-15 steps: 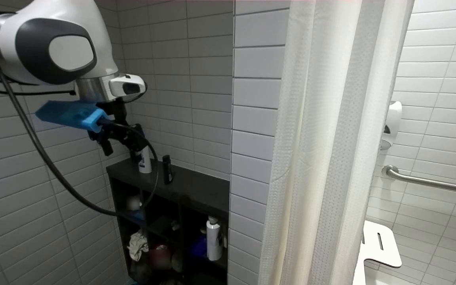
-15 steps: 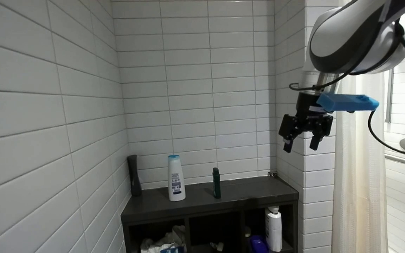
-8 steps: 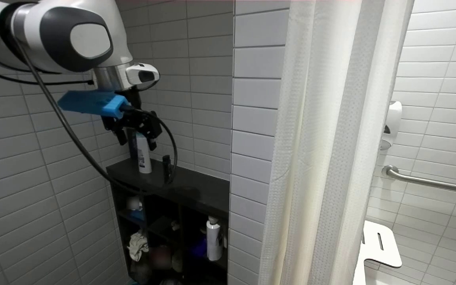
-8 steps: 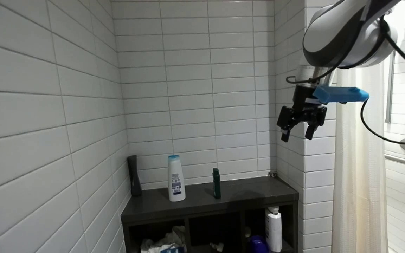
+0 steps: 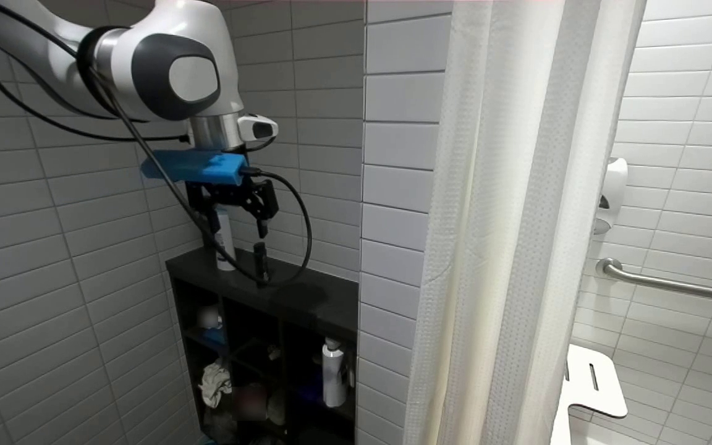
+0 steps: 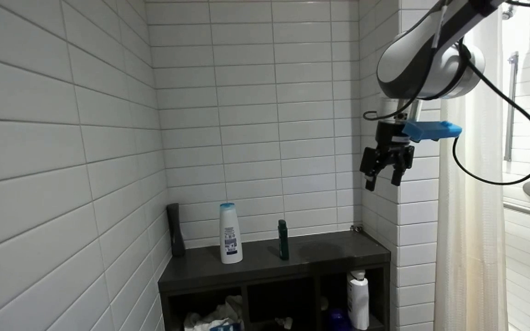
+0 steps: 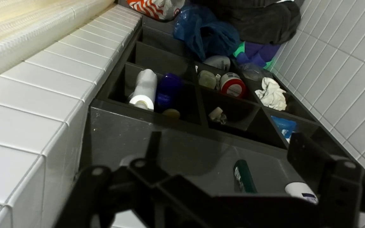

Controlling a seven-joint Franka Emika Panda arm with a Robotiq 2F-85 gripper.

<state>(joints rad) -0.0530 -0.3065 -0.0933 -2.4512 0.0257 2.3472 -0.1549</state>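
My gripper (image 6: 382, 184) is open and holds nothing. It hangs in the air above the dark shelf top, fingers pointing down; it also shows in an exterior view (image 5: 238, 232) and in the wrist view (image 7: 225, 137). A slim dark green bottle (image 6: 283, 241) stands upright on the shelf top, below the fingers and apart from them. In the wrist view the green bottle (image 7: 245, 175) lies between the fingers' outlines, its top hidden by the gripper body. A white bottle with a blue cap (image 6: 231, 236) stands near it; in an exterior view the white bottle (image 5: 224, 238) is partly behind a finger and cable.
The dark shelf unit (image 6: 260, 271) has open compartments with a white pump bottle (image 6: 358, 301), a purple bottle (image 7: 169, 90) and cloths. A dark flared object (image 6: 175, 230) leans by the tiled wall. A tiled pillar (image 5: 402, 185) and shower curtain (image 5: 517, 216) stand beside the shelf. A black cable (image 5: 308, 235) loops from the wrist.
The arm has moved over the shelf, rising slightly and then lowering a little. The gripper has turned somewhat and stayed open. The bottles have not moved.
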